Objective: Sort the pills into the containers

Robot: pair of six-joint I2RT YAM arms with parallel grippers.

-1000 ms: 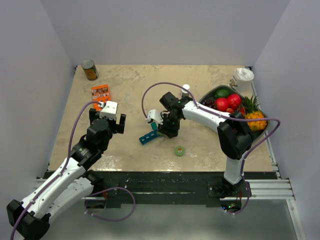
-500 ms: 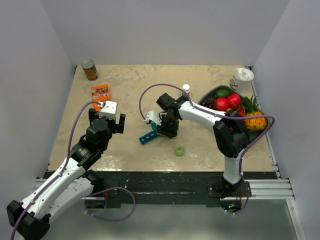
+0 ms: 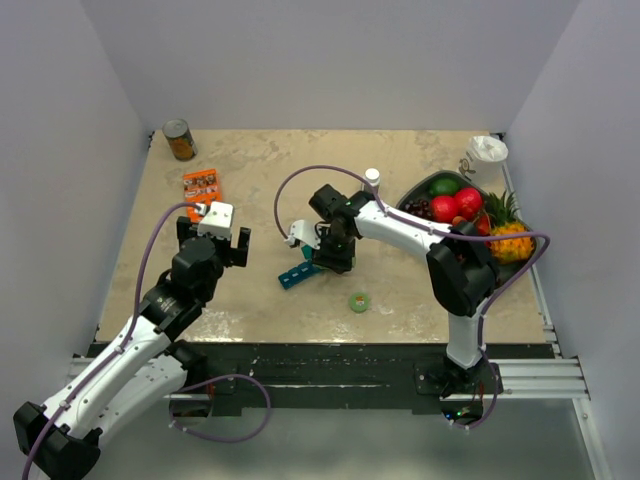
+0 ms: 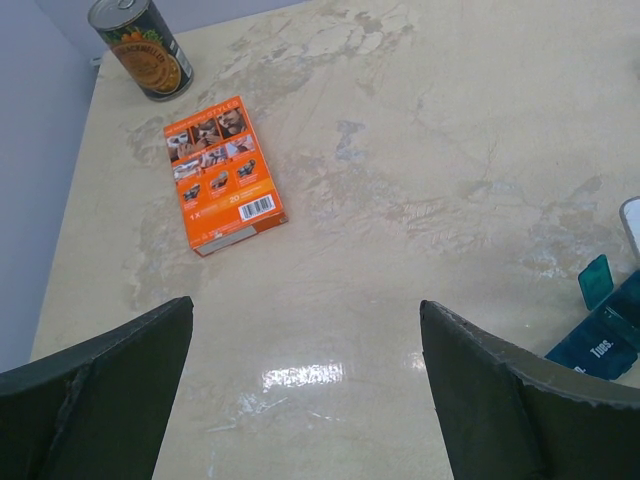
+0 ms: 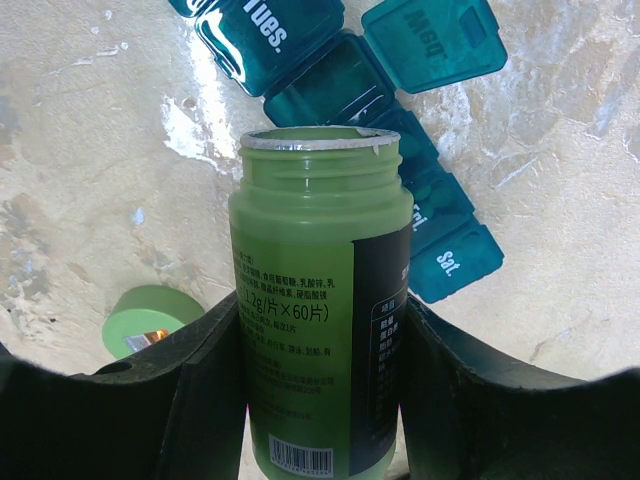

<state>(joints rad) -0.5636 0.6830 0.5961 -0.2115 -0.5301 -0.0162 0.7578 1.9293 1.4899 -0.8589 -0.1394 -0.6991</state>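
Observation:
The teal pill organiser (image 3: pixel 296 274) lies at the table's middle. The right wrist view shows it (image 5: pixel 300 55) with one lid (image 5: pixel 432 40) flipped open; no pills show. My right gripper (image 3: pixel 330 256) is shut on an uncapped green pill bottle (image 5: pixel 318 300). The gripper (image 5: pixel 320 330) holds the bottle over the organiser's right end, mouth pointing at the compartments. The bottle's green cap (image 3: pixel 359 301) lies on the table beside it (image 5: pixel 150 320). My left gripper (image 3: pixel 215 240) is open and empty (image 4: pixel 305 345), left of the organiser, whose end shows at its right edge (image 4: pixel 600 340).
An orange box (image 3: pixel 201 184) and a tin can (image 3: pixel 180 140) lie at the back left. A small bottle with a white cap (image 3: pixel 372 178), a grey fruit tray (image 3: pixel 418 188) and a white container (image 3: pixel 487 152) stand at the back right.
My right gripper has barely moved, still holding the green bottle over the organiser. The left arm has not moved.

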